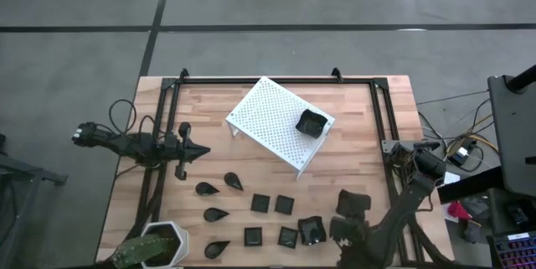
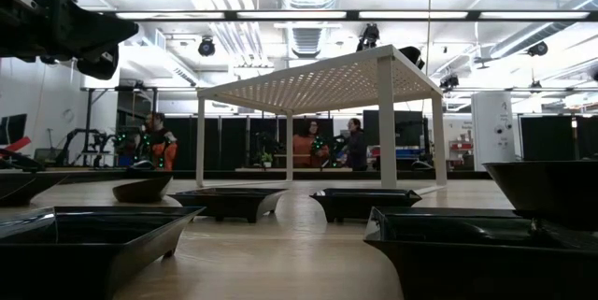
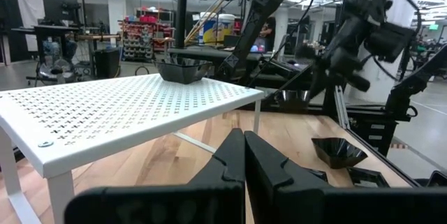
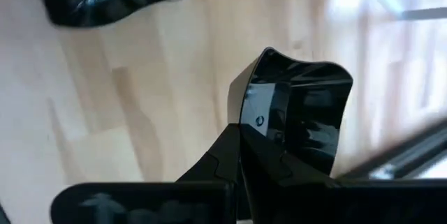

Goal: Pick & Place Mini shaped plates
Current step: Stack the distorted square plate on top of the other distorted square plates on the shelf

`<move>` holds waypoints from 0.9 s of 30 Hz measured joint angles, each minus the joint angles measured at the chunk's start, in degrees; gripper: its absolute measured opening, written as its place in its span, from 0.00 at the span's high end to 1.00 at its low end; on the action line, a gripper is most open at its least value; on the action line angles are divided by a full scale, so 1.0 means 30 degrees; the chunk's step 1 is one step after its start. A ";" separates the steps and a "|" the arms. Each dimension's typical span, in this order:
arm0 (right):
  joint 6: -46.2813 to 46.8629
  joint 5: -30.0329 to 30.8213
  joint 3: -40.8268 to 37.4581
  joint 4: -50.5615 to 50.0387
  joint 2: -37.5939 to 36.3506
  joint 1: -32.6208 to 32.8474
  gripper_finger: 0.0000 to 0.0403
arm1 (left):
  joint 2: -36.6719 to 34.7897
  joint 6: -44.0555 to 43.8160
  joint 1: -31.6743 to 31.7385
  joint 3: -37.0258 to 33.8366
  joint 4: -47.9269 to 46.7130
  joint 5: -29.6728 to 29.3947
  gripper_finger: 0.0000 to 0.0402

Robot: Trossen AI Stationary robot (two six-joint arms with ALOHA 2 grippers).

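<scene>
Several mini shaped plates, glossy black, lie on the wooden table near its front: teardrops (image 1: 207, 188) (image 1: 215, 214) and small squares (image 1: 260, 204) (image 1: 289, 237). One more plate (image 1: 311, 122) sits on top of the white perforated rack (image 1: 272, 118). My right gripper (image 1: 345, 219), at the front right, is shut on a wavy-rimmed square plate (image 4: 304, 109), which also shows in the high view (image 1: 352, 203). My left gripper (image 1: 199, 149) is shut and level at the table's left, left of the rack, with nothing between its fingers (image 3: 244, 158). My right gripper pinches the wavy plate's rim wall (image 4: 257, 116) near one corner between its two fingers. The fingers slant steeply down from the table's near right. The plate is tilted and lifted clear of the wood.
A white hexagonal plant pot (image 1: 161, 248) stands at the front left corner. A black frame (image 1: 276, 79) runs along the table's far and side edges. Another wavy plate (image 1: 311, 230) lies just left of my right gripper. Bare wood lies between the rack and the plates.
</scene>
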 joint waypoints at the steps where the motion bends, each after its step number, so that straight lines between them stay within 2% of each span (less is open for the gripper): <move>1: -0.0253 0.0281 0.0312 0.0136 -0.0133 -0.0161 0.98 | 0.0000 0.0000 -0.0007 0.0000 0.0000 -0.0007 1.00; 8: -0.1541 0.3351 0.2161 0.0078 -0.1346 -0.1905 0.98 | 0.0015 0.0004 -0.0007 0.0000 0.0003 -0.0003 1.00; 16: -0.4803 0.6281 0.4834 0.0070 -0.2142 -0.4509 0.98 | 0.0029 0.0007 -0.0007 0.0000 0.0000 -0.0004 1.00; 22: -0.8066 0.6732 0.7016 0.0115 -0.2149 -0.6704 0.98 | 0.0029 0.0000 -0.0007 0.0000 0.0000 -0.0007 1.00; 27: -0.9488 0.7213 0.7546 0.0106 -0.2149 -0.8409 0.98 | 0.0029 0.0007 -0.0007 0.0000 0.0004 -0.0003 1.00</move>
